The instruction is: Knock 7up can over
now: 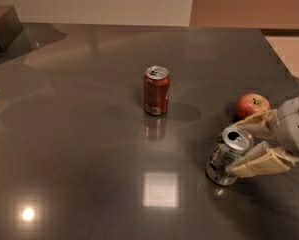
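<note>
my gripper point(234, 148), spread open, straddles the leaning 7up can point(220, 159) from the right, i reckon to stand it upright.

Quick head count of what's on the counter point(64, 134). Two drink cans in all. One is a red can point(156, 90), standing around mid-counter, a bit toward the far edge. The other is the 7up can point(219, 159), the silvery one, near the right edge and down toward the near-right corner. One apple point(252, 105), also by the right edge, just behind the 7up can. One dark box point(4, 26) at the far-left corner. One end effector point(234, 148) at the right edge, with two fingers point(261, 161) spread apart, one on each side of the 7up can.
</note>
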### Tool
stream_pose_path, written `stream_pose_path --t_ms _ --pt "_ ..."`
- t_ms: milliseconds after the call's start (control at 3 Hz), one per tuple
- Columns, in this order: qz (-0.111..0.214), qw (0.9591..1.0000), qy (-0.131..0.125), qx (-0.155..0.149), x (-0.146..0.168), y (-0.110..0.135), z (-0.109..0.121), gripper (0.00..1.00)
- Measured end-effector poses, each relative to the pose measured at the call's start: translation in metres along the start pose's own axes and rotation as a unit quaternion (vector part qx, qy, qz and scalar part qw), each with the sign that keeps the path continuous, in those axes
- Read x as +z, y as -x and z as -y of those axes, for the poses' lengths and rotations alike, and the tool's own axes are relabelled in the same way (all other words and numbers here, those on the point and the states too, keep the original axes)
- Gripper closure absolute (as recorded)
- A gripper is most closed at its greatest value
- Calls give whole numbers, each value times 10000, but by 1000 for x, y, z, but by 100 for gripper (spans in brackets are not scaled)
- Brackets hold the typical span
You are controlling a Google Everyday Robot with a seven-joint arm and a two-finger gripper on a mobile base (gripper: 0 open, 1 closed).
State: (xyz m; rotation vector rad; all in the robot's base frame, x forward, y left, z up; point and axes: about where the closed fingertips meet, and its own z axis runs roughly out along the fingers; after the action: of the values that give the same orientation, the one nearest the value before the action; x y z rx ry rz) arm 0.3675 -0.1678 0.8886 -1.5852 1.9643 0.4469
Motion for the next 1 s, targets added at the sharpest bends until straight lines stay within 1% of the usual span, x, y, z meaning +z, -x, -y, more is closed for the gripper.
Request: stream_pose_path --t_ms 333,667,1000 --pt "-21 10000 55 32 -3 6 -2 65" --pt "-301 9993 204 -54 -9 18 -4 88" --pt "-796 9957 415 -241 -14 31 -6 100"
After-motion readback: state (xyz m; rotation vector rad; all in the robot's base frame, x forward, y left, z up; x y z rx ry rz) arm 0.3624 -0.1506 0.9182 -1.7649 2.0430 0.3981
